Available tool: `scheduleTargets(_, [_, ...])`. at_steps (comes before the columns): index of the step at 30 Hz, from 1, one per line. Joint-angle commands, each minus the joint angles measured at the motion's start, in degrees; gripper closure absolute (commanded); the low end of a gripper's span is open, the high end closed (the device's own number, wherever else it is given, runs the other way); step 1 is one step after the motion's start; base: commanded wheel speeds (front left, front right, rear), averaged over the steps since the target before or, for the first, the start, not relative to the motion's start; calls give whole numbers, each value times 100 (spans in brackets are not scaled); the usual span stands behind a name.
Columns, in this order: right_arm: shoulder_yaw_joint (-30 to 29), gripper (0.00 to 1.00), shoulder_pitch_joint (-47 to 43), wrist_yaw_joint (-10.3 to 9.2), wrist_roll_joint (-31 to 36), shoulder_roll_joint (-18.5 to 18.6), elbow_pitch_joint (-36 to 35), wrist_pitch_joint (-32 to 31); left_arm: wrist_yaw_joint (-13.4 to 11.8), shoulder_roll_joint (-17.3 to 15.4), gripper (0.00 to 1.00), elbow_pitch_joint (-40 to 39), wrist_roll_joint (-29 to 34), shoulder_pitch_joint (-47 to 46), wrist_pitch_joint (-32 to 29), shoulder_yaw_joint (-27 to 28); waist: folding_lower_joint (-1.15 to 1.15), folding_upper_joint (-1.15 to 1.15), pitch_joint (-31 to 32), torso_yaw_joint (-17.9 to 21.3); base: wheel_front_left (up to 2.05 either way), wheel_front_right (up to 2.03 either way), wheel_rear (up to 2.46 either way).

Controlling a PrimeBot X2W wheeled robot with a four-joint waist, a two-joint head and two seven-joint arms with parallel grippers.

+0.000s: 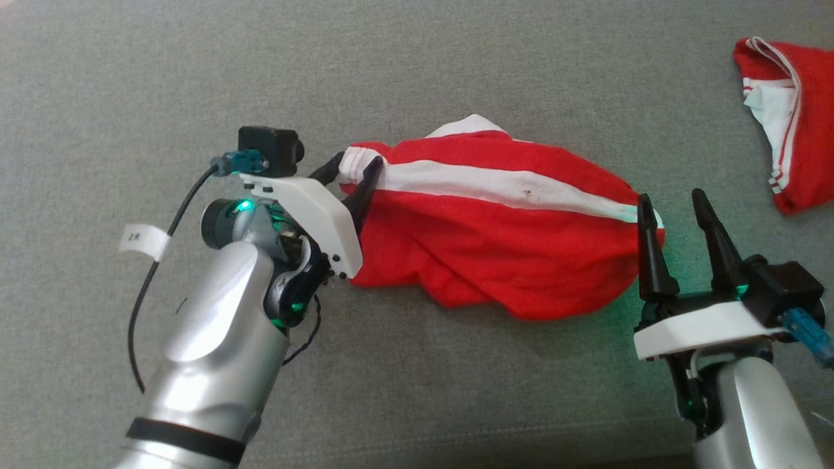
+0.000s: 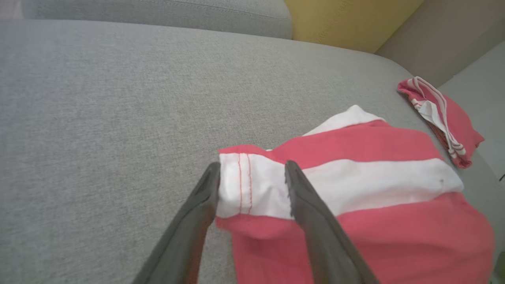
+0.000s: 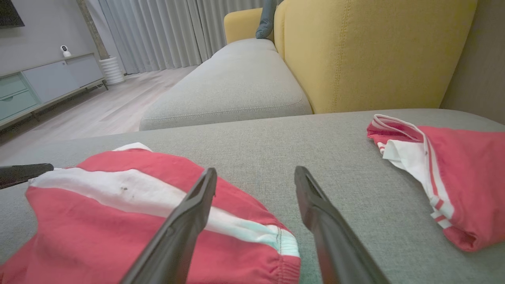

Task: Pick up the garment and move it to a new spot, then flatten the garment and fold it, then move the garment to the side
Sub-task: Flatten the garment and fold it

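Left gripper (image 1: 352, 170): fingers spread, straddling white hem (image 2: 244, 185) at garment (image 1: 495, 241) left end. Right gripper (image 1: 677, 225): fingers wide apart, one finger over waistband (image 3: 284, 252). Garment crumpled, mid sofa cushion (image 1: 456, 65). Second red garment (image 1: 798, 130) near cushion's far right corner.

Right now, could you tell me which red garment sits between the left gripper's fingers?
The middle garment, at its white-striped end; the other garment lies apart at the far right.
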State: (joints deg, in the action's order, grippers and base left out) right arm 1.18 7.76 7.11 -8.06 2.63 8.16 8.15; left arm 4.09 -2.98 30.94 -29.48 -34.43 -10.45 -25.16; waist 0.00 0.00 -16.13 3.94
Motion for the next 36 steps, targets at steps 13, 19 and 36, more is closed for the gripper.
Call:
scheduleTargets(13, [150,0,145,37,27,25,-118,89,-138,-263,59,-491,-167,85,-506,123,0,0,43,27,0,0,0])
scheduleTargets(19, [169,0,166,37,31,25,-116,104,-179,-303,67,-566,-227,132,-584,132,0,0,40,41,0,0,0])
scheduleTargets(36, [-529,0,166,37,264,25,228,-396,-287,-361,100,-1343,-353,877,201,292,0,0,87,-100,0,0,0])
